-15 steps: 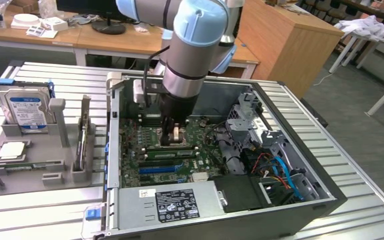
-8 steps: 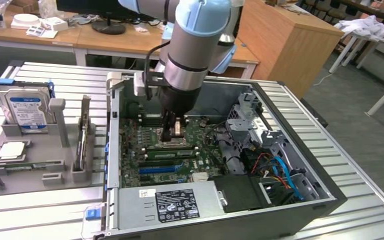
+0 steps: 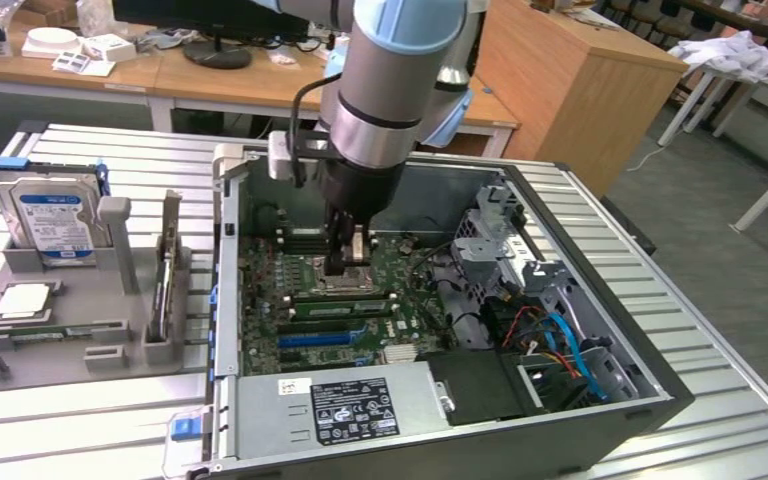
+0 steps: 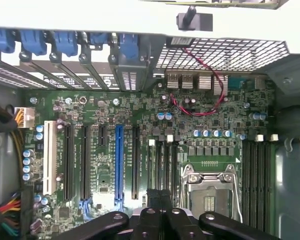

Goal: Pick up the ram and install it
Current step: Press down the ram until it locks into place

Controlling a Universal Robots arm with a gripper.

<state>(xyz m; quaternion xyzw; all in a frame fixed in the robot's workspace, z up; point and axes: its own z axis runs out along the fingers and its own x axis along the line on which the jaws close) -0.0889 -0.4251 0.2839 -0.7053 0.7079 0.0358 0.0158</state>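
Observation:
The ram [image 3: 340, 304], a long green stick with dark chips, lies along a slot on the motherboard [image 3: 291, 345] in the open computer case, just beside the processor socket [image 3: 320, 272]. My gripper [image 3: 352, 262] reaches down into the case and hangs close above the socket and the ram. It is shut, with nothing seen between the fingers. In the wrist view the gripper [image 4: 160, 197] has its dark fingers pressed together over the black memory slots [image 4: 162, 165], next to the socket [image 4: 210, 190]. I cannot make out the ram there.
A grey rack [image 3: 37, 355] at the exterior view's left holds a hard drive with a blue label [image 3: 51, 215], a square silver chip [image 3: 24, 300] and a thin upright board [image 3: 171, 265]. Cables and a drive cage [image 3: 504, 235] fill the case's right side. The power supply [image 3: 351, 405] sits in front.

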